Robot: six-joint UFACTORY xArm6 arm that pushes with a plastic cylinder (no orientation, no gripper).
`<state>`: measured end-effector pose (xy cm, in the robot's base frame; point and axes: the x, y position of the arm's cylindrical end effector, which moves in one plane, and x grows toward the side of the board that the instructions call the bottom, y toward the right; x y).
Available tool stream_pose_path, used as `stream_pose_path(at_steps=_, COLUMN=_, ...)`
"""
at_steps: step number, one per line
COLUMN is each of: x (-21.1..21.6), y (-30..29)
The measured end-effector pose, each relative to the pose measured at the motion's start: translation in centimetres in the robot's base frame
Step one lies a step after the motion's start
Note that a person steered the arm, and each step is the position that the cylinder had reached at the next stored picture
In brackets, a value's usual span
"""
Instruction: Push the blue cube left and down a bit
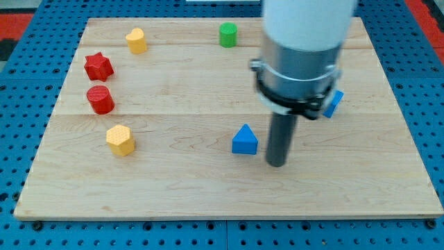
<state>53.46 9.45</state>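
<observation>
The blue cube (335, 103) sits at the view's right, mostly hidden behind the arm's grey collar; only its right edge shows. My tip (277, 164) rests on the board below and to the left of the cube, apart from it. A blue triangular block (244, 140) lies just left of my tip, with a small gap between them.
The wooden board (173, 187) carries a red star block (98, 67), a red cylinder (100, 100), a yellow hexagonal block (120, 139), a yellow block (137, 40) at the top left and a green cylinder (227, 34) at the top middle.
</observation>
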Motion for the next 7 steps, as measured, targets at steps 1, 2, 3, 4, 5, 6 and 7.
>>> stream_pose_path(at_steps=1, x=-1.3, y=0.9)
stream_pose_path(at_steps=2, x=-2.6, y=-3.0)
stream_pose_path(at_steps=3, x=-3.3, y=-7.1)
stream_pose_path(at_steps=4, x=-3.4, y=-5.7)
stream_pose_path(at_steps=5, x=-3.6, y=3.4)
stream_pose_path(at_steps=6, x=-5.1, y=10.6)
stream_pose_path(at_steps=7, x=-8.1, y=14.0)
